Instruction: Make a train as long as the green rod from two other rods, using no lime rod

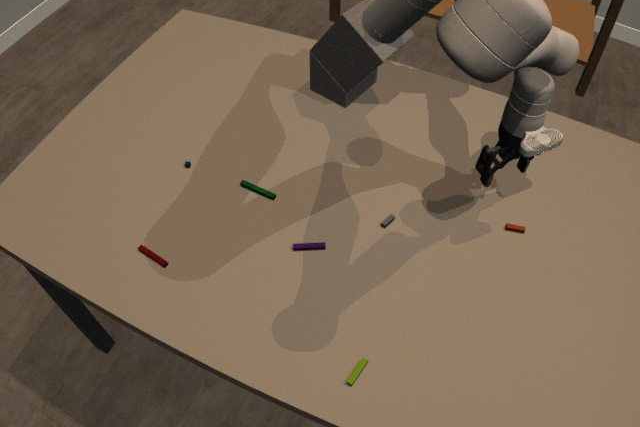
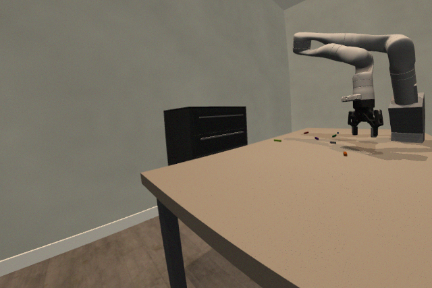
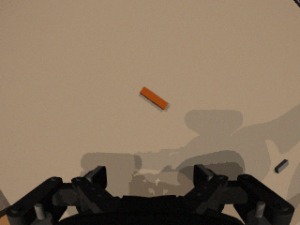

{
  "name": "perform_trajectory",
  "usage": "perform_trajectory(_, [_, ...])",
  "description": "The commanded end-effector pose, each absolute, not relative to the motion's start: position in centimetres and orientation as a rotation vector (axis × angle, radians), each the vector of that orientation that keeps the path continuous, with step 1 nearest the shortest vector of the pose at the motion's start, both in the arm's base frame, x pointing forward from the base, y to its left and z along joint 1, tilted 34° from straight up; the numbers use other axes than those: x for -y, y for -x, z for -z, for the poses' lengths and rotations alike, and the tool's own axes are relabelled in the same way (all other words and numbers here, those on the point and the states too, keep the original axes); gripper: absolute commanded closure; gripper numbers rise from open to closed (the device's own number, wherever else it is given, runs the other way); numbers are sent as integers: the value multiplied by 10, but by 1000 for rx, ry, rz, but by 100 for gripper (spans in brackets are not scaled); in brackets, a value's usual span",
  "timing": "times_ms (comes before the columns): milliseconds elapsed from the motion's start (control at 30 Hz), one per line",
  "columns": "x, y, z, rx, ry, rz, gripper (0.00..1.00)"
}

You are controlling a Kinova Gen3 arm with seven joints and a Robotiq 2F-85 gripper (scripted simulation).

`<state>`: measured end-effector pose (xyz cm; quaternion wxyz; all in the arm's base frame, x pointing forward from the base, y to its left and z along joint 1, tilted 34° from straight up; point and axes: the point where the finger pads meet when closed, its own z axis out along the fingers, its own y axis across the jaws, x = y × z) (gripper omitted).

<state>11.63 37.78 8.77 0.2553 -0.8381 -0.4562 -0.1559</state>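
My gripper [image 1: 504, 174] [image 2: 364, 134] [image 3: 149, 176] is open and empty, above the table. The orange rod [image 1: 515, 228] [image 2: 345, 154] [image 3: 154, 97] lies flat, ahead of the fingers in the wrist view. The grey rod [image 1: 388, 220] [image 2: 333, 142] [image 3: 281, 166] lies left of it in the top view. The purple rod [image 1: 309, 246] [image 2: 316, 137], green rod [image 1: 257, 189] [image 2: 333, 135], red rod [image 1: 153, 255] [image 2: 306, 133] and blue rod [image 1: 187, 164] [image 2: 337, 133] lie apart farther left. No rods touch.
The lime rod [image 1: 357, 371] [image 2: 277, 140] lies near the table's front edge in the top view. The robot's base [image 1: 343, 60] [image 2: 406, 121] stands at the table's back edge. A shelf [image 1: 563, 9] is behind the table, and a black drawer cabinet [image 2: 209, 127] stands beyond it in the exterior view.
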Motion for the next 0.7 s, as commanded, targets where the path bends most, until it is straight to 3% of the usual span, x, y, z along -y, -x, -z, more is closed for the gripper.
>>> perform_trajectory(0, [-378, -116, -88, 1241, 2274, 424, 0])
perform_trajectory(667, [-372, -113, -85, 1219, 2302, 412, 0])
